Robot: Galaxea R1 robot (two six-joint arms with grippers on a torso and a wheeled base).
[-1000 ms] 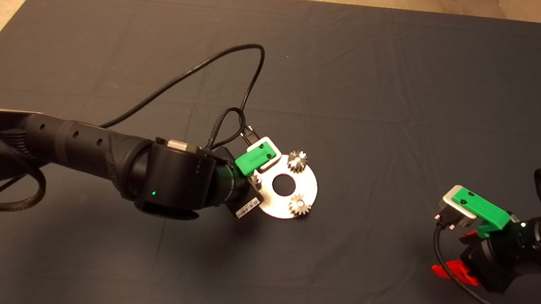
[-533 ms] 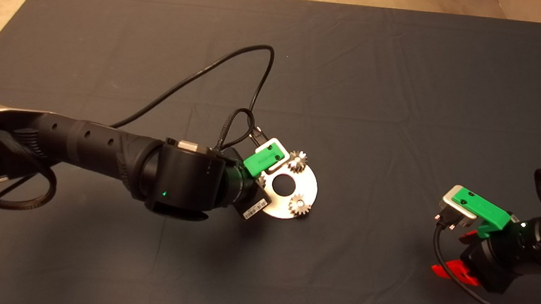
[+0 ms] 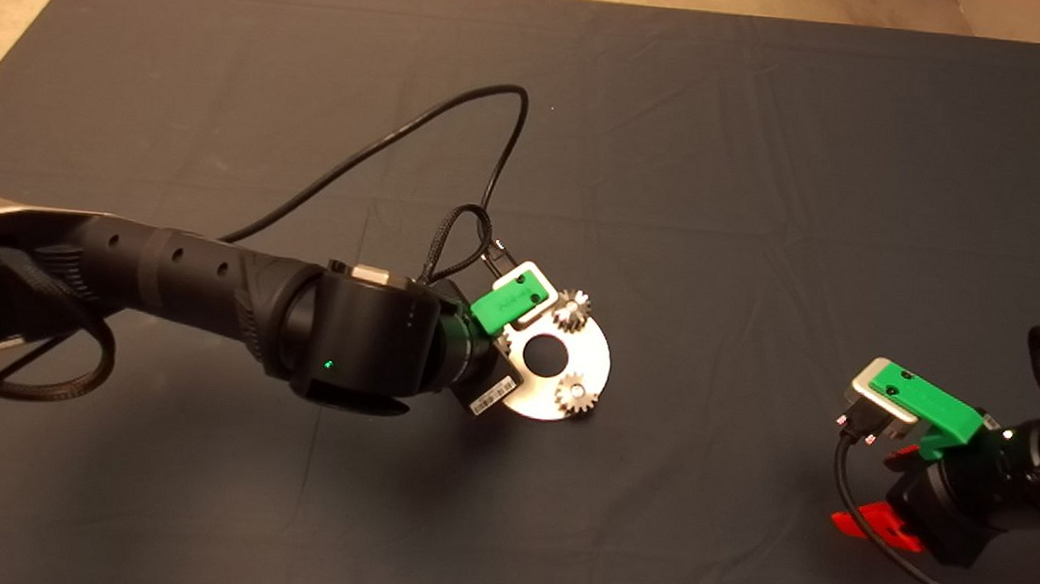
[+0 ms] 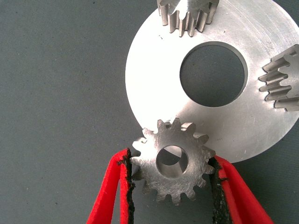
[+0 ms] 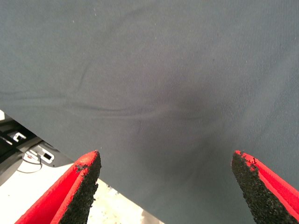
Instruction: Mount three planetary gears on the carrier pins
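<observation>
Since a second ago the left gripper (image 4: 170, 175) has slid a little further over the disc (image 3: 591, 364), covering more of its near edge. The third gear (image 4: 172, 160), silver with a scuffed face and round centre hole, is clamped by its teeth between the two red fingers (image 4: 110, 193), overlapping the disc's rim. Two gears (image 3: 572, 310) already sit on the disc. The right gripper (image 5: 166, 186) waits at the counter's right edge, fingers spread over the mat (image 3: 776, 164).

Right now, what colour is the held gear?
Shiny silver gear, clearest in the left wrist view.
</observation>
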